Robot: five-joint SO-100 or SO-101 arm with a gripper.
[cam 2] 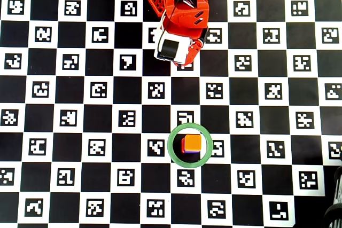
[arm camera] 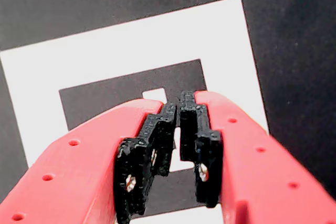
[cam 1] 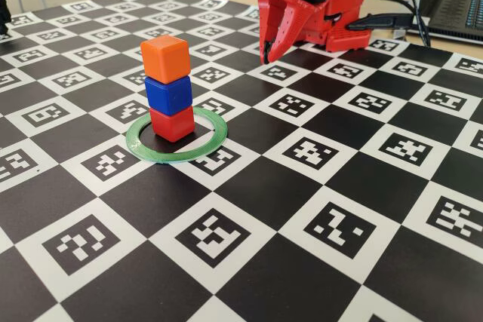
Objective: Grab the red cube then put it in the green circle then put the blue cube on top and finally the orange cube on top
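The red cube [cam 1: 173, 123] sits inside the green circle [cam 1: 205, 145], with the blue cube [cam 1: 167, 94] and orange cube [cam 1: 165, 57] stacked above. The gripper [cam 1: 266, 58], nearly closed and empty, hangs well apart. The cubes look light, rigid and smooth; best pinched on opposite flat sides.

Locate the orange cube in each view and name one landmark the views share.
Fixed view: orange cube tops the stack, left of centre, above the blue cube.
Wrist view: not in it; only the shut gripper over the board.
Overhead view: lower centre, inside the green ring.
Shared landmark: the green ring.
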